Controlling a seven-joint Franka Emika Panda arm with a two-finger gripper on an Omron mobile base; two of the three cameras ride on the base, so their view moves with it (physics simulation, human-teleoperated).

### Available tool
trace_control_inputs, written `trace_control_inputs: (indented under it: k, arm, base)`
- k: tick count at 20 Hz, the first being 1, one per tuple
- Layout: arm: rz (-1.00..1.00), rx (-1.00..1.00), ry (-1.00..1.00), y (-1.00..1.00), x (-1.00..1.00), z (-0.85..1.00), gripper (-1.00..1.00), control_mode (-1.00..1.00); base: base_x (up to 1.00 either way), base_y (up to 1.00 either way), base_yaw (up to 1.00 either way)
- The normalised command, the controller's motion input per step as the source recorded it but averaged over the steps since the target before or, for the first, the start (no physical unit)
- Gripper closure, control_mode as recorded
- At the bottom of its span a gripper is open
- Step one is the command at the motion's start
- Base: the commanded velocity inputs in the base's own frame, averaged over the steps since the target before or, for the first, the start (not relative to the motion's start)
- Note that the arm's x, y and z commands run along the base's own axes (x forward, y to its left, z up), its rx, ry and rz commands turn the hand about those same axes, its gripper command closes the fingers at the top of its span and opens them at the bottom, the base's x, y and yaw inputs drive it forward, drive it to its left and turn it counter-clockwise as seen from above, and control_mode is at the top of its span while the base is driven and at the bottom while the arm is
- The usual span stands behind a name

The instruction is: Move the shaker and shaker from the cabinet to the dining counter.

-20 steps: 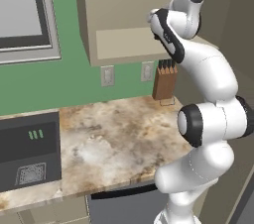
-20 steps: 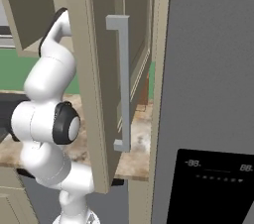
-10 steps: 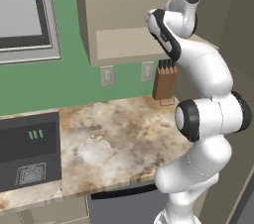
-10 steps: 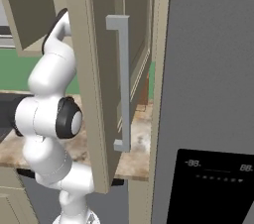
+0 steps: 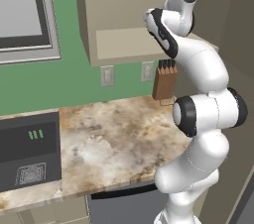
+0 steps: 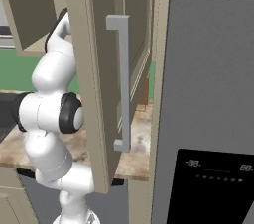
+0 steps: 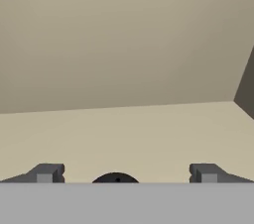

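Shaker [image 7: 115, 178] mostly cut off betw. wide-apart gripper [image 7: 126, 174] tips.

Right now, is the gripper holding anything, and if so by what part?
Nothing is held. The gripper stands open inside the cabinet, its fingers wide on either side of a shaker whose dark rounded top shows between them, untouched.

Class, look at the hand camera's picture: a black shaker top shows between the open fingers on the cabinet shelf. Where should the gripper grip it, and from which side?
Grip the shaker around its narrower rounded top, probably coming straight on from the cabinet's open front. The gripper is open with a finger either side of the top, and the shaker seems upright on the flat shelf; its body is hidden.
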Motion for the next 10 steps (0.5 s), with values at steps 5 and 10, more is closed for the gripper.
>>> trace_control_inputs:
  k: [5, 10]
  arm:
    - [0.0, 0.0, 0.0, 0.0, 0.01, -0.01, 1.0, -1.0]
    - [0.0, 0.0, 0.0, 0.0, 0.0, -0.02, 1.0, -1.0]
  base:
    - [0.0, 0.0, 0.0]
    - [0.0, 0.0, 0.0]
